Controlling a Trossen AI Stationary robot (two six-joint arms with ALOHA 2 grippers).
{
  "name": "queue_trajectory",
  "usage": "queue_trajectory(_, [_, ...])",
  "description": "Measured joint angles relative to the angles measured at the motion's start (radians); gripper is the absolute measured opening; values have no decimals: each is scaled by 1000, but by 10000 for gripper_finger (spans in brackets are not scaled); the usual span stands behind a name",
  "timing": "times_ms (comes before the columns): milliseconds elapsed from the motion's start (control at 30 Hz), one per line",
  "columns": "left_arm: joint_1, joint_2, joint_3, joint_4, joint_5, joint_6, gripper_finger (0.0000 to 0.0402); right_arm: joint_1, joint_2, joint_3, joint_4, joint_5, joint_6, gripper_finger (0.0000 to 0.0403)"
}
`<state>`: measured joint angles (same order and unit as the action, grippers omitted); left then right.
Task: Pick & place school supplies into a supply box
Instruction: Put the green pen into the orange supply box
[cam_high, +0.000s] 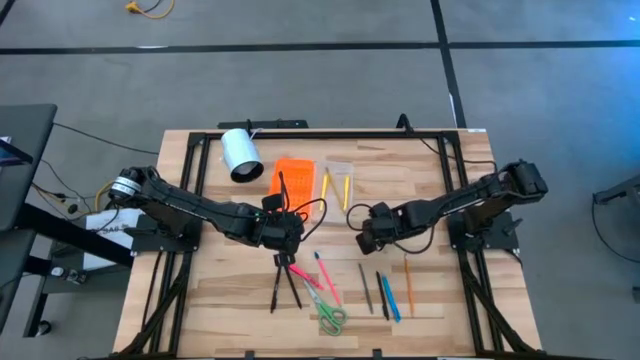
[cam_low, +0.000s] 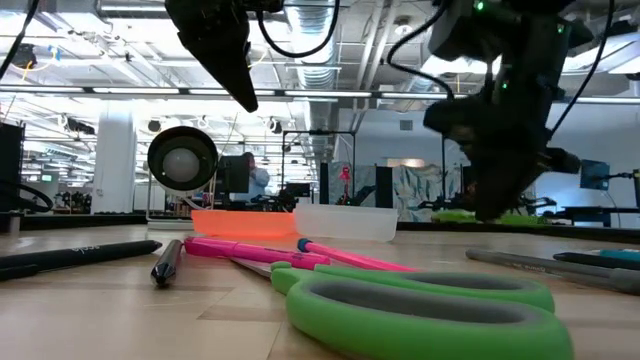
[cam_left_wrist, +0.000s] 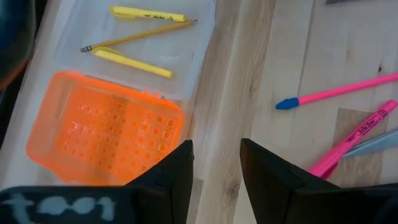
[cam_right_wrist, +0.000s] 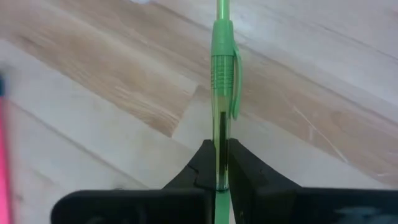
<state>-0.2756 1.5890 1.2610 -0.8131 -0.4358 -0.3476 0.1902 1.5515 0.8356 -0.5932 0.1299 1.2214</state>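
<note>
- Right gripper (cam_right_wrist: 219, 177) is clamped on a green pen (cam_right_wrist: 222, 74), pinched around its middle so the pen sticks out on both sides of the fingers; we read that as a carry grip, leaving both ends free to lay into the tray.
- In the high view the right gripper (cam_high: 366, 228) sits mid-table, just beside the clear tray (cam_high: 338, 170) on its near side, so we judge the pen is on its way to the box, not yet dropped.
- Left gripper (cam_left_wrist: 216, 180) is part open with nothing between the fingers; it hangs over bare wood next to the orange lid (cam_left_wrist: 106, 134), likely parked so it stays out of the right arm's path.
- The tray already has three yellow supplies (cam_left_wrist: 134, 37) lying flat; lid lies open alongside so the tray stays reachable from above.
- Rest of the supplies are well apart from the box toward the table's front: pink pens (cam_high: 325, 280), green scissors (cam_high: 332, 318), blue pen (cam_high: 388, 295), orange pencil (cam_high: 408, 285), dark pens (cam_high: 282, 285).
- White cylinder (cam_high: 240, 154) lies near the lid, not part of the job.
</note>
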Motion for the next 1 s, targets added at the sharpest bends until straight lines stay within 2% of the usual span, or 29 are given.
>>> queue_trajectory(367, [2, 0, 0, 0, -24, 11, 122, -18, -158, 1, 11, 21, -27, 5])
queue_trajectory(500, [3, 0, 0, 0, -24, 11, 122, -45, -187, 1, 101, 36, -81, 5])
queue_trajectory(800, [2, 0, 0, 1, -23, 1, 122, -187, -126, 2, 401, 5, -223, 5])
queue_trajectory(1000, [2, 0, 0, 3, -23, -27, 122, -296, -45, 2, 492, -30, -241, 8])
